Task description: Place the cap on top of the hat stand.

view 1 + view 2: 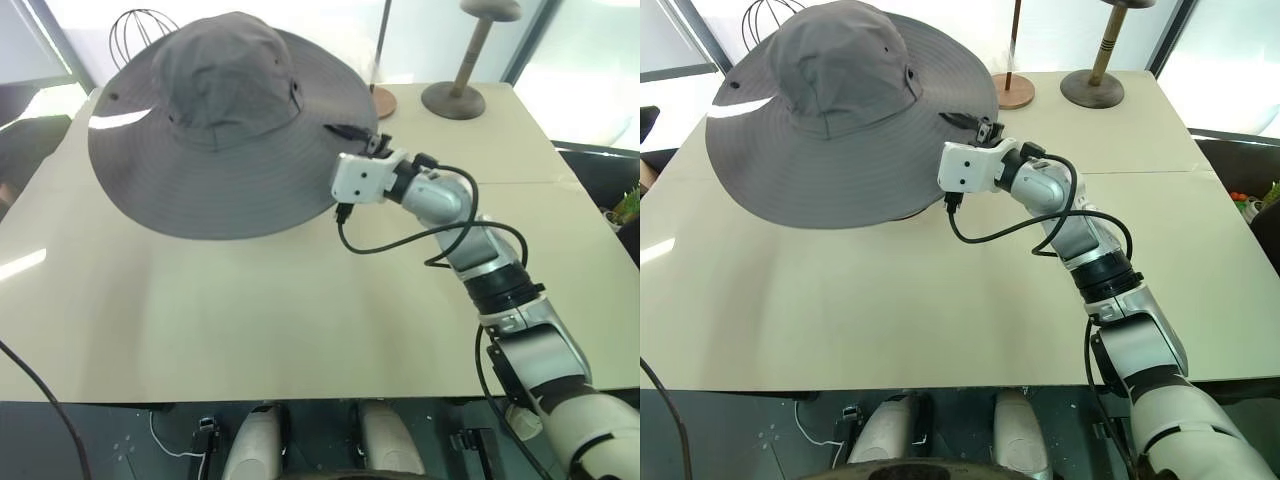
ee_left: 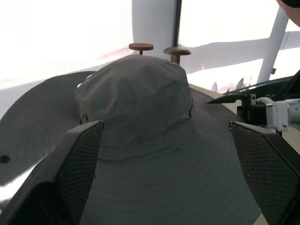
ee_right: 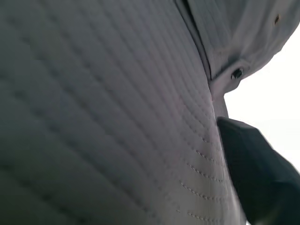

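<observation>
On the big tan table [image 1: 300,300], the cap [image 1: 225,120] already sits up high, seemingly over the hat stand, tipped, with its wide brim hanging free. The right gripper [image 1: 370,140] is at the brim's edge, jaws apart, and the left gripper [image 2: 168,154] faces the crown, jaws apart and holding nothing. I think only letting go and backing away is left, toward the open near side, away from the wooden stand [image 1: 462,75].

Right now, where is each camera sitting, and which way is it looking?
Left eye view: on the head, looking down over the table; shows the right gripper at the cap brim.
Right eye view: beside it, same scene, same arm.
Left wrist view: on the left wrist, facing the cap's crown between the left gripper fingers, open.
Right wrist view: on the right wrist, close against the brim; one finger shows.
Shared: all four show the cap.
</observation>
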